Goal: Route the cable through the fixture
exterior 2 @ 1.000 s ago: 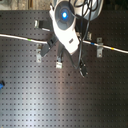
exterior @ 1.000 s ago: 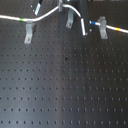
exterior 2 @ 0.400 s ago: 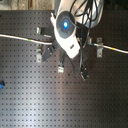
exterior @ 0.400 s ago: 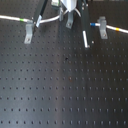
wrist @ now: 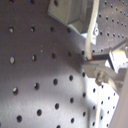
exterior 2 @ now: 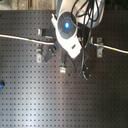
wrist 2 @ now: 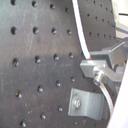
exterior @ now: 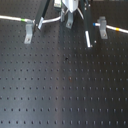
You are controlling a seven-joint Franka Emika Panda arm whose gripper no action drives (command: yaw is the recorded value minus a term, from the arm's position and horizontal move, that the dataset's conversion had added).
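Cable strung along the far clips, hand low over the middle one

Black perforated metal surface (exterior: pixel 60 85) fills almost all of both exterior views; its regular holes are there so that parts can be bolted down wherever needed. The white robot arm with a blue light (exterior 2: pixel 66 24) reaches down over the far part of the surface, and its hand (exterior 2: pixel 67 61) hangs low, close to the holes, as both wrist views show.

Three small grey metal clip fixtures stand in a rough row: one at the first exterior view's left (exterior: pixel 30 32), one in the middle (exterior: pixel 68 20) under the arm, one at the first exterior view's right (exterior: pixel 102 26). I judge they are spaced like this to make the path for the cord.

The long thin white cable (exterior: pixel 11 18) comes in from the first exterior view's left edge, reaches the left clip, and shows again beyond the right clip. In the second wrist view the cable (wrist 2: pixel 80 35) runs down to a grey fingertip (wrist 2: pixel 92 67), seemingly so that the arm can guide it. Whether the hand is clamped on it or spread I cannot tell.

Green (exterior: pixel 23 20), blue (exterior: pixel 95 23) and yellow (exterior: pixel 116 29) bands mark the cord.
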